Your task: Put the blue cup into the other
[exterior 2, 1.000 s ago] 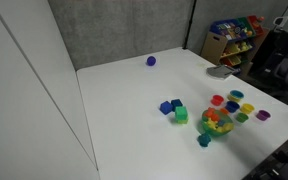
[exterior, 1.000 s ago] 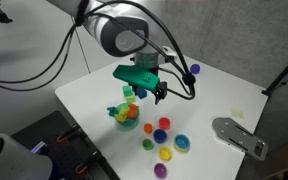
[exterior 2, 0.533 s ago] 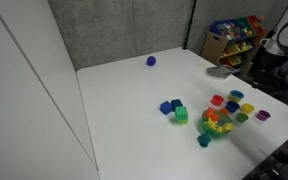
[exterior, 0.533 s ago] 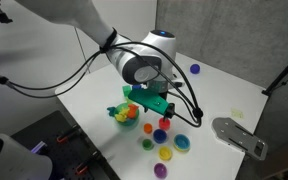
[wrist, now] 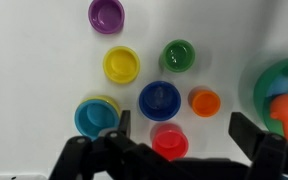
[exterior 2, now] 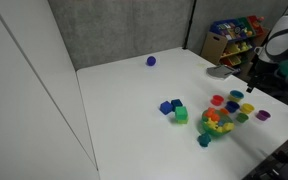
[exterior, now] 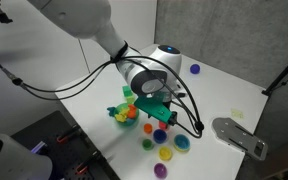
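Observation:
In the wrist view the small dark-blue cup (wrist: pixel 159 100) stands upright on the white table among the loose cups. The wider light-blue cup (wrist: pixel 94 118) stands to its lower left. My gripper (wrist: pixel 184 135) is open and empty above the cups. The red cup (wrist: pixel 169 141) lies between its fingers and the dark-blue cup lies just beyond them. In an exterior view my gripper (exterior: pixel 164 113) hovers over the cup cluster, with the dark-blue cup (exterior: pixel 160 135) and the light-blue cup (exterior: pixel 181 143) below it.
Around them stand an orange cup (wrist: pixel 205 102), a green cup (wrist: pixel 178 55), a yellow cup (wrist: pixel 121 65) and a purple cup (wrist: pixel 106 14). A green toy-filled bowl (wrist: pixel 280 92) is at the right. Blue and green blocks (exterior 2: pixel 173 109) and a purple ball (exterior 2: pixel 151 61) lie farther off.
My gripper has moved down and across from beside the toy bowl to just above the cup cluster. The cups have not moved.

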Robot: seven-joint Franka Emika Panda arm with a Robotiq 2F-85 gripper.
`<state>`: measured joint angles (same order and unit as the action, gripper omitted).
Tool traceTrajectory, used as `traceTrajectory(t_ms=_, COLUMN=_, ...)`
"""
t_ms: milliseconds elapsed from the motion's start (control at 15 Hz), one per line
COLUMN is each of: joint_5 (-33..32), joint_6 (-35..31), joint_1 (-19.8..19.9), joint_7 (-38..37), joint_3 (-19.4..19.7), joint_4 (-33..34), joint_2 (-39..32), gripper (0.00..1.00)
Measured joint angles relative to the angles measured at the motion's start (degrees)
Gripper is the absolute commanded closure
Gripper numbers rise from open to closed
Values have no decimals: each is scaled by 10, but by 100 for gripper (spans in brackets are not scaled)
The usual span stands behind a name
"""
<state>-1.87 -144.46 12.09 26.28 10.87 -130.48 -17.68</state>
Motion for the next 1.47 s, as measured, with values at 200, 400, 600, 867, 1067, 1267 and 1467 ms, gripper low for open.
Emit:
traceTrajectory(t_ms=200, joint_5=0, joint_6=-6, joint_1=5, joint_7=0, joint_3=-3, joint_4=1, joint_2=-6, gripper=0)
traceTrajectory(t_ms=400, joint_5=3, joint_6=-36, joint_1=22, joint_7=2, joint_3=-11, joint_4=6, joint_2=-26, gripper=0)
traceTrajectory(t_ms=600, joint_5=16, joint_6=-68, joint_1=48, joint_7=13, joint_3=-29, joint_4=16, joint_2=-54, gripper=0)
traceTrajectory(t_ms=867, joint_5=20, joint_6=-94, joint_1=79, joint_7=24, joint_3=-52, joint_4=37, joint_2=-97, gripper=0)
traceTrajectory(t_ms=1067, joint_5=20, joint_6=-99, joint_1=96, joint_7=33, joint_3=-59, joint_4=60, joint_2=-134, gripper=0)
traceTrajectory(t_ms=1267, joint_5=20, joint_6=-99, joint_1=114, joint_7=44, joint_3=-69, joint_4=84, joint_2=-169, gripper=0)
traceTrajectory(t_ms=1467, joint_5=20, joint_6=-99, joint_1=124, joint_7=49, joint_3=-77, joint_4=106, joint_2=-200, gripper=0)
